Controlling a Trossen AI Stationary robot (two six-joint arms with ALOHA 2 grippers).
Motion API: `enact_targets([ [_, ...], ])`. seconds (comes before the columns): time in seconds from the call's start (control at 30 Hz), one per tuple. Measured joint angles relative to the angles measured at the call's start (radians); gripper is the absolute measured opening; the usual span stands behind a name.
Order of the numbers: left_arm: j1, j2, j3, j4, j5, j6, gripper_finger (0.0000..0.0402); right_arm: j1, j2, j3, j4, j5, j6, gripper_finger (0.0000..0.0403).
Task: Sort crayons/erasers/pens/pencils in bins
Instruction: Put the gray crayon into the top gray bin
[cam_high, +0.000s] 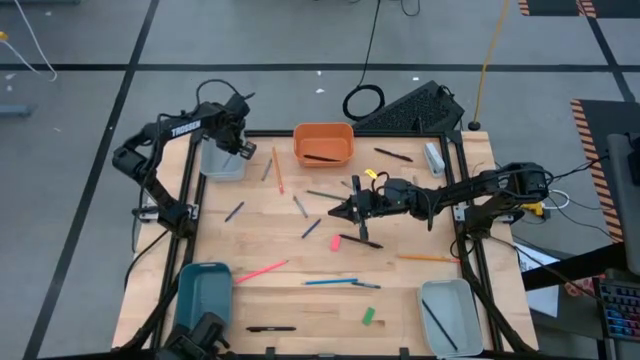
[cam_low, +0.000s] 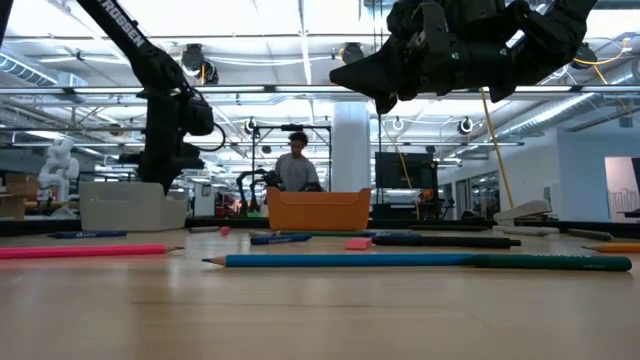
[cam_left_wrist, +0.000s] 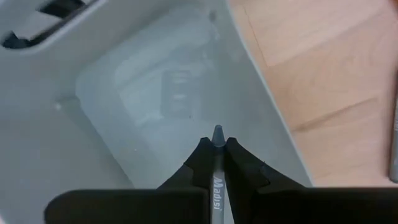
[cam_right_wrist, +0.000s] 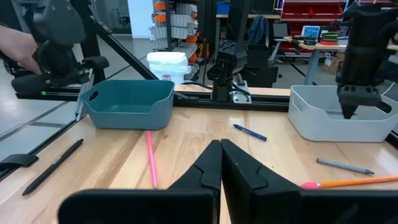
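wooden table (cam_high: 400, 290) with scattered pencils (cam_high: 260, 270), perhaps pens (cam_high: 270, 328)

four bins (cam_high: 222, 160) sit at the table (cam_high: 290, 300) edges, pens (cam_high: 271, 328) and pencils (cam_high: 262, 270) scattered across the middle, one eraser (cam_high: 368, 316) lower centre-right, left gripper (cam_high: 243, 150) over the upper-left bin

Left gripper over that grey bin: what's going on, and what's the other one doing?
Left gripper shut on grey crayon, above pale grey bin. Right gripper shut, empty, mid-table. Nothing blocking the drop.
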Motion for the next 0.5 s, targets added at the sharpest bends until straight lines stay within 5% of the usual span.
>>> enact_targets([
  [0.5,-0.026,0.0,-0.08,0.061,0.001,-0.042,0.003,0.011,0.0,0.0,0.0,0.0,-0.01,0.0002],
])
